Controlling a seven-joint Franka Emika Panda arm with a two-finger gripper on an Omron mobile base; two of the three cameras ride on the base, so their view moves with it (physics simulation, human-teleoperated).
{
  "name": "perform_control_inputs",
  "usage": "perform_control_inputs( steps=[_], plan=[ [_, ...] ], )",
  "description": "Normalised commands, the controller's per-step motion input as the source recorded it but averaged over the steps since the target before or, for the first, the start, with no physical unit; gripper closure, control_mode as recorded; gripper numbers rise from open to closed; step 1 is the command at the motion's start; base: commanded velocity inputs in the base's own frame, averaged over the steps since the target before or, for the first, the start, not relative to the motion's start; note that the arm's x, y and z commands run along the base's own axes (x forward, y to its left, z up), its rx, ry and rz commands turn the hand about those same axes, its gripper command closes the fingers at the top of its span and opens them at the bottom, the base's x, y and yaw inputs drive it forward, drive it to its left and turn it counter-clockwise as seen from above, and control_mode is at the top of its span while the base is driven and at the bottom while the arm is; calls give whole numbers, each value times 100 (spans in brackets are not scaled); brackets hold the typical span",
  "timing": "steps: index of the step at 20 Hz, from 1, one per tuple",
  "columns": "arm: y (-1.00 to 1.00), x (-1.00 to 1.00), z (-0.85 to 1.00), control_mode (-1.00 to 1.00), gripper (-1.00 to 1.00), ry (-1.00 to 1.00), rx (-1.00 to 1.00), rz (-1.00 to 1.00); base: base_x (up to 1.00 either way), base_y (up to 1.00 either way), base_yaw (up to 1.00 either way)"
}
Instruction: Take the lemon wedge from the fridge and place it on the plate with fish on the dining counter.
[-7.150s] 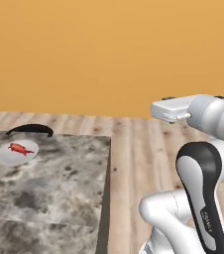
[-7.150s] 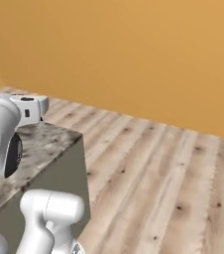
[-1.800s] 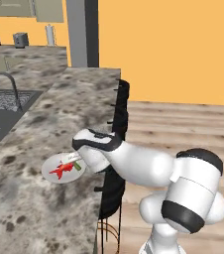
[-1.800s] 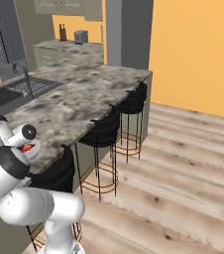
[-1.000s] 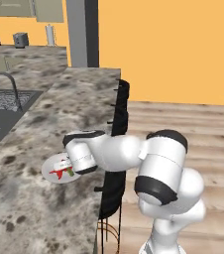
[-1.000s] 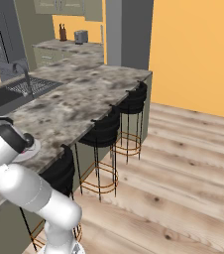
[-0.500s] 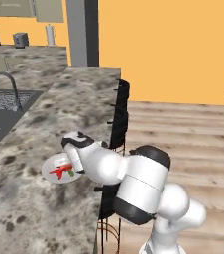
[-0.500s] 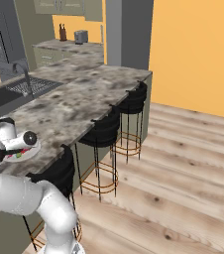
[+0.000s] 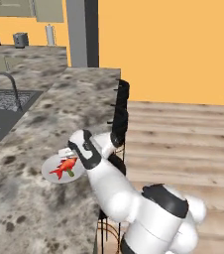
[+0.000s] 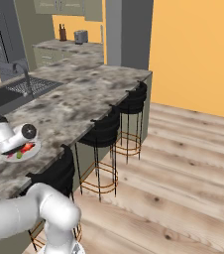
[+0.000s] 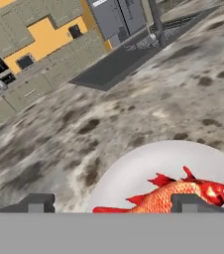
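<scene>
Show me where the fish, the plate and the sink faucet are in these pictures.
fish (image 11: 183, 192): hand view, middle of its body.
plate (image 9: 49, 169): left base view, bare left rim.
sink faucet (image 9: 7, 82): left base view, curved spout.

From my hand view the plate (image 11: 134, 173) and fish (image 11: 183, 194) are cut off below; in the right base view my arm hides half the plate.

The mottled grey-brown stone desk (image 9: 44, 114) carries a pale round plate (image 9: 49, 171) near its stool-side edge, well apart from the sunken sink (image 9: 2, 106).
</scene>
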Motion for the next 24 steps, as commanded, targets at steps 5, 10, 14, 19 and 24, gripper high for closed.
perform_control_inputs(
  steps=[5,10,14,19,24],
  plan=[
    [-94,-100,100,-100,-100,0,16,-12,0,0,0],
    [-100,-100,100,-100,-100,-4,5,-9,0,0,0],
    [-100,-100,100,-100,-100,-27,7,-7,0,0,0],
    [-98,-66,76,-100,-100,-50,29,-4,0,0,0],
    [1,0,0,-100,-100,2,-1,0,0,0,0]
  ],
)
